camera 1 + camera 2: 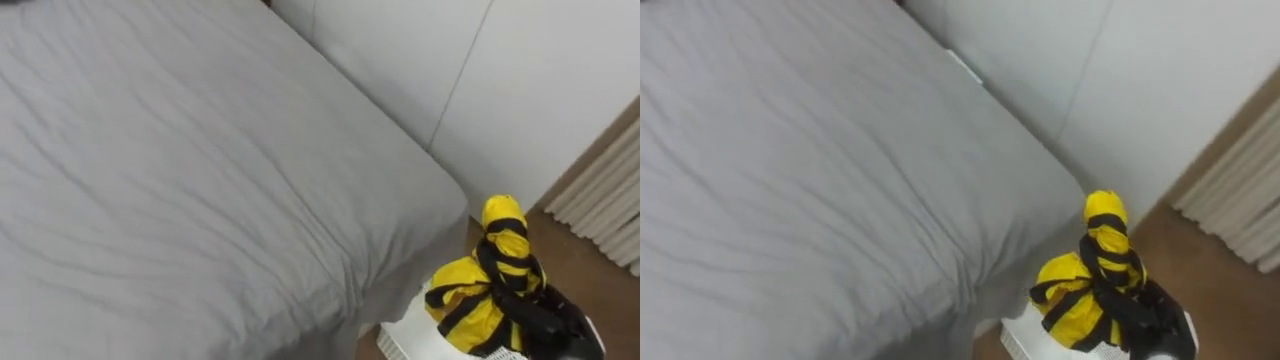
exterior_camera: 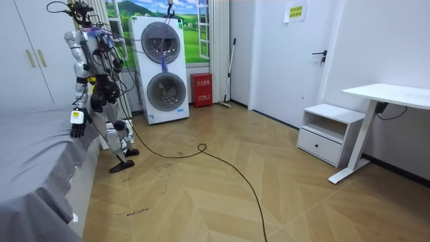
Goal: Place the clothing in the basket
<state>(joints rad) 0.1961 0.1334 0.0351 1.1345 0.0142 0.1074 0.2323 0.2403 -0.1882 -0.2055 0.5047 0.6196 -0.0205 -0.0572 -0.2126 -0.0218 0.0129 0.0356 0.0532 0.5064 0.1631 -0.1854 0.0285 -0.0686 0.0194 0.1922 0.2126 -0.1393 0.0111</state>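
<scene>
The clothes point(image 1: 480, 290) hung from the right gripper above the basket point(image 1: 415, 338), which stood on the floor just beside the bed's point(image 1: 200, 180) corner. A wardrobe point(image 1: 500, 80) rose behind the bed. In the room view, 2 stacked washing machines point(image 2: 161, 67) stood against the far wall; a desk point(image 2: 390, 94) and low cabinet point(image 2: 329, 131) stood on the right.

A bed point(image 1: 200, 190) covered with a creased grey sheet is taken as the landmark. White wardrobe doors point(image 1: 420, 60) are set just beyond its far edge. Two stacked washing machines point(image 2: 161, 70) are placed past its corner, with a red box point(image 2: 201, 89) further on. A white counter point(image 2: 386, 94) and a low drawer cabinet point(image 2: 326, 133) are set well apart from it, across the herringbone wood floor point(image 2: 235, 181).
</scene>
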